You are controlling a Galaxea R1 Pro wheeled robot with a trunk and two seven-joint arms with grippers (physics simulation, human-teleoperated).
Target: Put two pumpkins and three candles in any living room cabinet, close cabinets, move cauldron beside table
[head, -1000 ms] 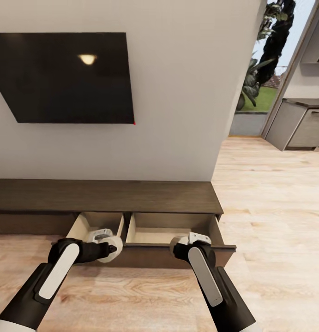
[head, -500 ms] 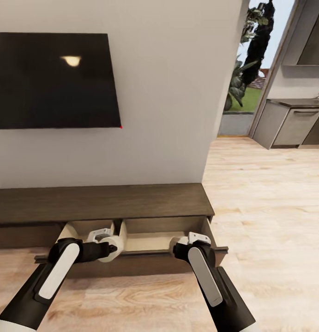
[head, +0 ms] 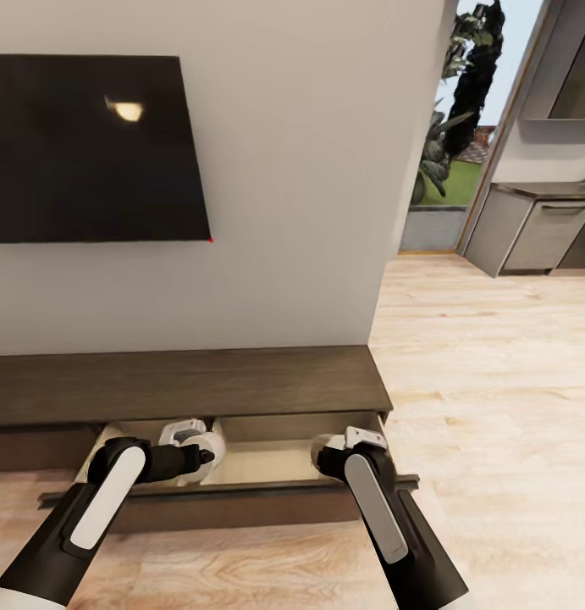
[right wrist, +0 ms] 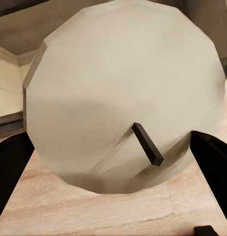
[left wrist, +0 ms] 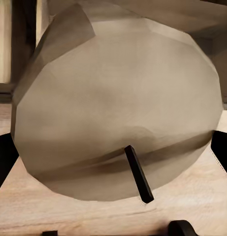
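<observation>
Each tool carries a candle. The left candle [left wrist: 115, 105] sits between the dark fingers of the left tool [head: 203, 453], its black wick toward the wrist camera; in the head view it hangs just over the left part of the open drawer [head: 258, 462]. The right candle [right wrist: 125, 98] is clamped the same way in the right tool [head: 330, 453], over the drawer's right end. So both tools are closed on candles, not yet let go

The drawer belongs to the cabinet [head: 182, 385], the low dark unit under the wall screen [head: 89, 148]; its pale inside looks bare where it shows

By my reading, the task is early: two candles are about to go in, none is visibly stowed. One candle, both pumpkins, shutting the drawer and moving the cauldron are left. Beyond lie plank floor [head: 487, 373] and grey kitchen units [head: 538, 229]
</observation>
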